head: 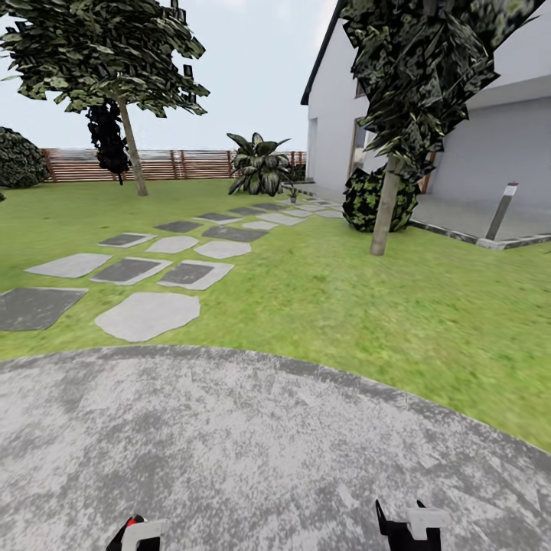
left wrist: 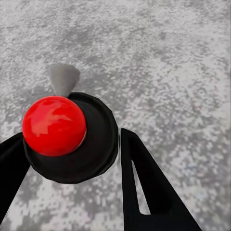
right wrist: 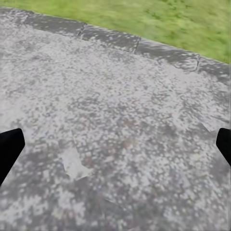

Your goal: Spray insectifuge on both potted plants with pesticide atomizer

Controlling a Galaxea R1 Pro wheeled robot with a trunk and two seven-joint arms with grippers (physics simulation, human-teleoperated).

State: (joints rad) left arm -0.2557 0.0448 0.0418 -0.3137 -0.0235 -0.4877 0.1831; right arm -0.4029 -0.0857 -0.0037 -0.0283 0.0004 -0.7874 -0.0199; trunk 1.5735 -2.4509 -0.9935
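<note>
the left tool [left wrist: 72, 159] is clamped on the pesticide atomizer [left wrist: 72, 139]: in the left wrist view its black body and red ball top sit between the two dark fingers, with a grey nozzle tip poking out past it toward the paving. in the head view that tool [head: 136, 533] shows at the bottom left edge of the frame, held low over the grey paved patio [head: 252, 444]. the right tool [head: 408, 524], at the bottom right edge, stands with its fingers well apart and nothing between them, also low.

one of the potted plants [head: 293, 194] is a tiny shape in the upper middle of the frame, far ahead, just right of the big striped-leaf plant [head: 259, 164] at the end of the stepping stones [head: 176, 260]. i cannot make out the second one. it lies ahead and slightly right, so driving there comes first, by my judgement.
</note>
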